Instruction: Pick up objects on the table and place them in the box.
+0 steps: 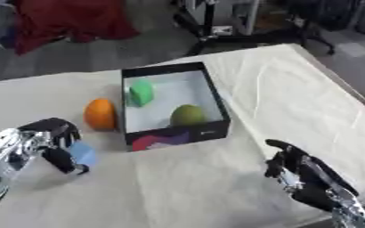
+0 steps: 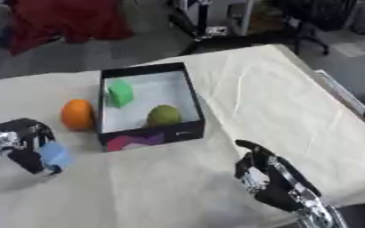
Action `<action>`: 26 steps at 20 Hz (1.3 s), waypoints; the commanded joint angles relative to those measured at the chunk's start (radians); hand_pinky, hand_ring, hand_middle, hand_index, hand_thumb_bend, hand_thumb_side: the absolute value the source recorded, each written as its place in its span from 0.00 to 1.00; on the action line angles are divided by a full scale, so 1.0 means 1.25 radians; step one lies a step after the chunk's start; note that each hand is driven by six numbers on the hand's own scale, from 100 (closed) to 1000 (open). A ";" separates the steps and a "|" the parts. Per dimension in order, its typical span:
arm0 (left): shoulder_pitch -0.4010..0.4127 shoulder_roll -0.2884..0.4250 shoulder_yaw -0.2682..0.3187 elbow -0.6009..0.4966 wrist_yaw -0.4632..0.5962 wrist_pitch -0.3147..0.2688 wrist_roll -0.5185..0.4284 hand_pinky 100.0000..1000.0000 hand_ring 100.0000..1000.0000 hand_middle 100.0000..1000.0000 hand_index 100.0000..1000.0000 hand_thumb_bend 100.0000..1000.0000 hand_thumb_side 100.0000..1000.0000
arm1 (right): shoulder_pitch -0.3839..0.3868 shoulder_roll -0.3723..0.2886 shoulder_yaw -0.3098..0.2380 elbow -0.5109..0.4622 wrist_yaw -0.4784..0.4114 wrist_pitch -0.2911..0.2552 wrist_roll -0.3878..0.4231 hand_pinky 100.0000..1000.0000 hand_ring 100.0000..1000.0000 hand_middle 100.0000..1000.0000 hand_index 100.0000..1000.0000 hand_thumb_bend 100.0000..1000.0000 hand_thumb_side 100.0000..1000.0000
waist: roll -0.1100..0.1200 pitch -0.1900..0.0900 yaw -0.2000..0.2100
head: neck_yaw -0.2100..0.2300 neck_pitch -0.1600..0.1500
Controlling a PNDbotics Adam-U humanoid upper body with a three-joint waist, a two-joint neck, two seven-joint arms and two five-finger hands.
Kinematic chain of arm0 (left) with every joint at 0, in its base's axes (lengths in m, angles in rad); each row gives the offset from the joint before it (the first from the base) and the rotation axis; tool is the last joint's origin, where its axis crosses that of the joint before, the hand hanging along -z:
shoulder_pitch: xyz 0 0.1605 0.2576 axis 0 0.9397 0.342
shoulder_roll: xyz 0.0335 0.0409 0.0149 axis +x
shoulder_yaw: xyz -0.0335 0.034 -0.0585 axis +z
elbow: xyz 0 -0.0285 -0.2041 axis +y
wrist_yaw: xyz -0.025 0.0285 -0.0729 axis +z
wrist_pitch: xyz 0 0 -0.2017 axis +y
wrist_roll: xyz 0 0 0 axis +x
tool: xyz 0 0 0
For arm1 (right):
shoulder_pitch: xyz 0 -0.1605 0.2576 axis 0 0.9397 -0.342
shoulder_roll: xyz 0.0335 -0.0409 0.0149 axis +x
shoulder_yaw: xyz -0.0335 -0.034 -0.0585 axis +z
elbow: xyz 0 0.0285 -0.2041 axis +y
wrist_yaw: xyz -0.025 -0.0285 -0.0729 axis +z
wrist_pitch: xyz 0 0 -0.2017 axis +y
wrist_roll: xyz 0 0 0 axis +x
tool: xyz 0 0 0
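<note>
Left hand: curled round a blue block
Right hand: relaxed, empty
Box: holds green block, green fruit
Orange: beside the box

Table: showing a cream-white cloth cover, plain, creased. Box, lying ahead of both robot hands: showing black outer walls, a pale grey-white interior, and a pink, red and purple patch on the near wall. Block inside it: showing bright green. Round fruit inside it: showing olive green. Orange, just beyond the left robot hand: showing plain orange. Cube at that hand's fingers: showing light blue. Left robot hand: showing black and silver. Right robot hand: showing black with silver.
</note>
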 commanded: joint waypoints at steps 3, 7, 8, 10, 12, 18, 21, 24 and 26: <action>-0.031 0.017 0.049 -0.061 -0.017 0.028 0.038 0.45 0.37 0.43 0.62 0.30 0.17 | -0.003 -0.010 -0.001 -0.010 -0.004 -0.001 0.000 0.82 0.51 0.43 0.92 0.00 0.41 | 0.003 -0.011 0.003 | -0.004 -0.002; -0.099 0.023 0.093 -0.137 -0.079 0.032 0.035 0.47 0.38 0.44 0.63 0.34 0.23 | 0.000 -0.010 -0.001 -0.009 -0.003 -0.001 0.000 0.82 0.51 0.43 0.92 0.00 0.41 | 0.003 -0.014 0.006 | -0.002 -0.002; -0.127 0.020 0.093 -0.145 -0.104 0.024 0.022 0.48 0.38 0.45 0.63 0.34 0.23 | 0.001 -0.010 0.000 -0.009 -0.003 -0.001 0.001 0.82 0.51 0.43 0.92 0.00 0.41 | 0.004 -0.015 0.006 | 0.000 -0.002; -0.180 -0.004 0.089 -0.144 -0.151 0.005 -0.004 0.49 0.39 0.46 0.64 0.36 0.24 | 0.002 -0.011 0.000 -0.009 -0.002 -0.001 0.001 0.82 0.51 0.43 0.92 0.00 0.41 | 0.004 -0.016 0.004 | 0.001 -0.002; -0.229 -0.043 0.076 -0.119 -0.198 -0.007 -0.026 0.49 0.40 0.47 0.65 0.42 0.27 | 0.002 -0.010 0.000 -0.008 -0.003 -0.001 0.001 0.82 0.51 0.43 0.92 0.00 0.41 | 0.003 -0.017 -0.001 | 0.001 -0.002; -0.347 -0.186 0.003 0.048 -0.289 -0.018 -0.065 0.53 0.43 0.51 0.68 0.58 0.29 | -0.001 -0.009 0.004 -0.008 -0.007 -0.001 0.004 0.82 0.51 0.43 0.92 0.00 0.41 | -0.001 -0.018 -0.021 | 0.003 -0.002; -0.365 -0.270 0.004 0.173 -0.300 -0.006 -0.018 0.57 0.48 0.55 0.72 0.74 0.28 | -0.004 -0.007 0.007 -0.009 -0.010 -0.001 0.007 0.82 0.51 0.43 0.92 0.00 0.41 | -0.006 -0.016 -0.030 | -0.002 -0.002; -0.361 -0.336 0.022 0.288 -0.297 0.003 0.070 0.61 0.55 0.62 0.77 0.92 0.29 | -0.008 -0.006 0.010 -0.009 -0.014 -0.001 0.010 0.82 0.51 0.43 0.92 0.00 0.41 | -0.009 -0.015 -0.036 | -0.005 -0.002; -0.358 -0.353 0.031 0.336 -0.297 -0.003 0.122 0.64 0.59 0.67 0.81 1.00 0.36 | -0.009 -0.006 0.010 -0.010 -0.016 -0.001 0.011 0.82 0.51 0.43 0.92 0.00 0.41 | -0.010 -0.015 -0.038 | -0.007 -0.002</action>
